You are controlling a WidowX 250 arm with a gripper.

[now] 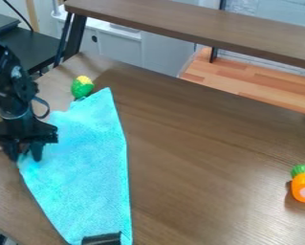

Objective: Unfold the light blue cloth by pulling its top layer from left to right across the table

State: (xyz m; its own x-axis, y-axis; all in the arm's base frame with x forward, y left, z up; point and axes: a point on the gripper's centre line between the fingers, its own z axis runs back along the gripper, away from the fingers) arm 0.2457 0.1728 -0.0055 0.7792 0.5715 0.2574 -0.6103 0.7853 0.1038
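Black gripper (26, 157) at a turquoise cloth's (84, 162) left edge, grasping or released, cannot tell, cloth spread toward the brown table's (199, 158) left side, black object (102, 239) at its near end, toy corn (82, 86) near the table's far-left corner, orange toy carrot (303, 185) well apart, right.

Room between cloth (87, 167) and carrot (304, 185), shelf (199, 27) beyond

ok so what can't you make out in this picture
All in the camera view:
- Whether the gripper grips the blue cloth or only sits at it: the gripper itself hides the contact.
- What the black object on the cloth is: cut off by the bottom edge.
- Whether the green-and-yellow toy touches the cloth: too small to tell.
- Anything under the cloth: the cloth covers it.
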